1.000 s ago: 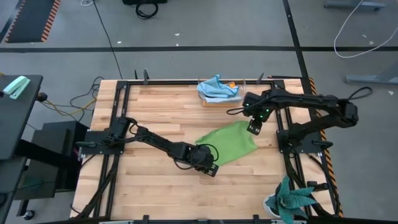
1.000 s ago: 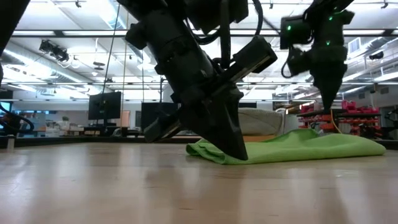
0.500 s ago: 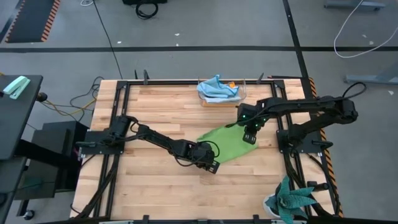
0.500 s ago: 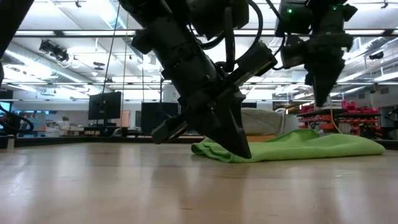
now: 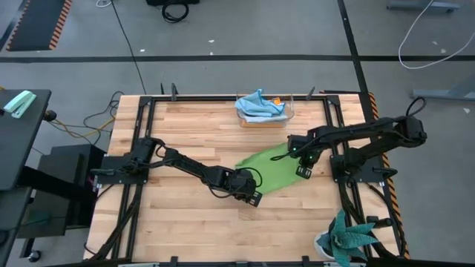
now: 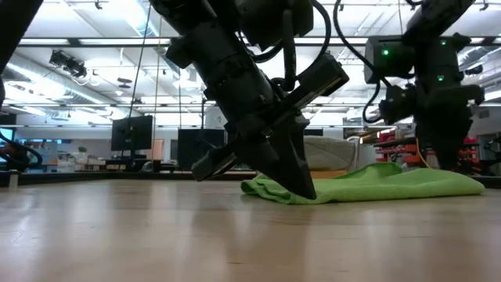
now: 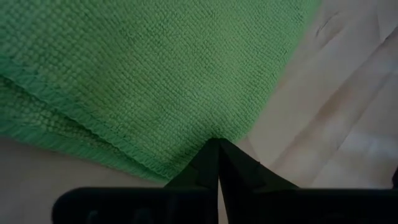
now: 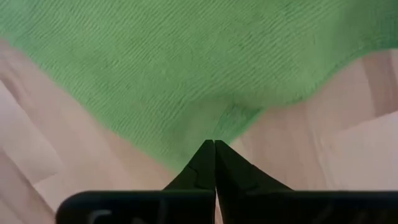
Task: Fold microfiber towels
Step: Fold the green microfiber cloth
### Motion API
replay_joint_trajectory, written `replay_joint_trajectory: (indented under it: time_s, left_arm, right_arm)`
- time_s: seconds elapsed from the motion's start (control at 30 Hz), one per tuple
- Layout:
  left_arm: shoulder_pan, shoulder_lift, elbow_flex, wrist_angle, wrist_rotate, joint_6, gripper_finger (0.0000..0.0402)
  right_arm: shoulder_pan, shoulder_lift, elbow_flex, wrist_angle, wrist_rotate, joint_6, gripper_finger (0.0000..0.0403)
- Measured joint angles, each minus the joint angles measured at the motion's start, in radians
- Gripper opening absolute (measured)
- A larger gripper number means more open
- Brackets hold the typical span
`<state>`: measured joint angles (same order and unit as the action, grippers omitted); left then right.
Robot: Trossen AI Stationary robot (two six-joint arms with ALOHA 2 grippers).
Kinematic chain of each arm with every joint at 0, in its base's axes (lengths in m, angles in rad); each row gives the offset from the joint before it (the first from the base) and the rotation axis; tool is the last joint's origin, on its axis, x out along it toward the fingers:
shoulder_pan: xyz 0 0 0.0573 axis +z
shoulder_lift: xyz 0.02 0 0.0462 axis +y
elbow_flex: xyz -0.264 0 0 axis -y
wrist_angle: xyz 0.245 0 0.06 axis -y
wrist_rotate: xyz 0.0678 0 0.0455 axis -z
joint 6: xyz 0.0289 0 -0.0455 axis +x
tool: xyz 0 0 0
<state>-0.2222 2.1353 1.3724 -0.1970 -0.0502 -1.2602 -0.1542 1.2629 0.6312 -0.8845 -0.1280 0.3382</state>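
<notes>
On table (image 5: 185,126), both jaws pinched on lime green towel (image 5: 274,169).

The left arm is reaching from the left side of the frame toward the middle, stretched long and low, its wrist tipped steeply down. The left gripper (image 5: 254,199) is sitting with its fingers (image 7: 208,163) pressed together into a single point, tips at the surface. The right arm is folding in from the right side, elbow bent, forearm running toward the centre and wrist pointing straight down. The right gripper (image 5: 303,172) is standing upright, its fingers (image 8: 211,158) meeting tip to tip with no gap showing between them.
</notes>
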Motion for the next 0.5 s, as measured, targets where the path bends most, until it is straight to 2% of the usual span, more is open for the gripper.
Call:
replay_joint_trajectory:
  time_s: [0.13, 0.27, 0.37, 0.5]
  left_arm:
    - [0.001, 0.000, 0.000, 0.000, 0.000, -0.001, 0.0010]
    - [0.001, 0.000, 0.000, 0.001, 0.000, -0.008, 0.0015]
    - [0.001, 0.000, 0.000, 0.001, 0.000, -0.010, 0.0021]
    - [0.001, 0.000, 0.000, 0.004, 0.000, -0.011, 0.0015]
  right_arm:
    - [0.028, -0.027, 0.023, -0.014, 0.000, 0.034, 0.0007]
    - [0.076, -0.046, 0.044, 0.091, -0.030, 0.062, 0.0005]
    - [0.101, -0.011, 0.045, 0.178, -0.069, 0.063, 0.0003]
    - [0.086, 0.072, 0.045, 0.182, -0.058, 0.030, 0.0002]
